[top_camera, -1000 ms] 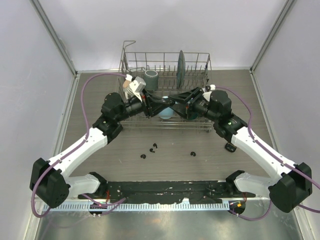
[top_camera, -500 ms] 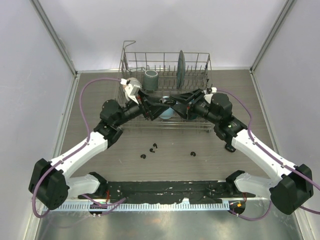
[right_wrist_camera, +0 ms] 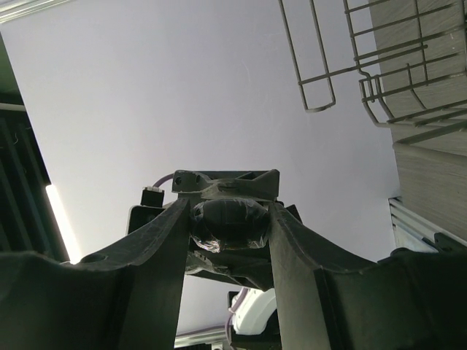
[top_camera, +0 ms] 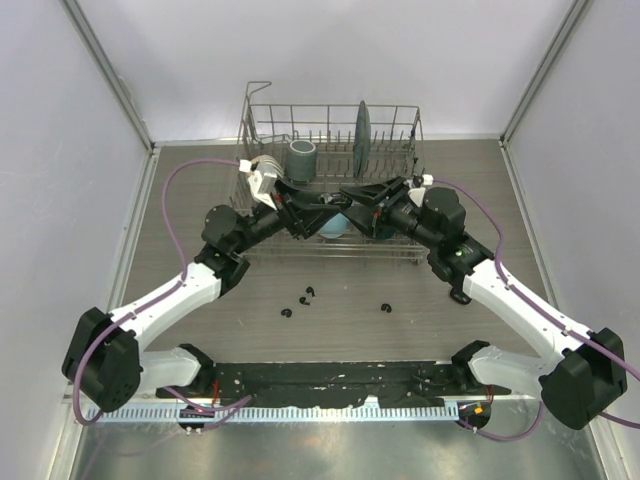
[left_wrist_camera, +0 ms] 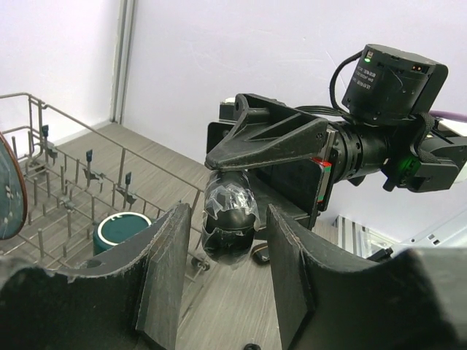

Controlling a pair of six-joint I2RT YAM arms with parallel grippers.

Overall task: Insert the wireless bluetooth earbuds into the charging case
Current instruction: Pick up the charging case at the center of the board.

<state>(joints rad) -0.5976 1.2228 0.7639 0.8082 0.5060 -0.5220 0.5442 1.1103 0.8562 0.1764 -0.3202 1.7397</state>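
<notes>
The right end effector [right_wrist_camera: 228,215] clamps the black charging case [left_wrist_camera: 228,215] above the dish rack [top_camera: 400,135]. The left end effector [left_wrist_camera: 227,222], less open 1 second ago, now brackets it narrowly (touching neither side). All 4 earbuds [top_camera: 304,301] lie unmoved on the surface [top_camera: 400,330].

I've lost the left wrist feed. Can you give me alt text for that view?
The right gripper holds a black, plastic-wrapped charging case in mid-air. The case is framed between the open fingers of the left gripper, with a gap on each side. Behind, at left, a wire dish rack holds a teal cup.
</notes>
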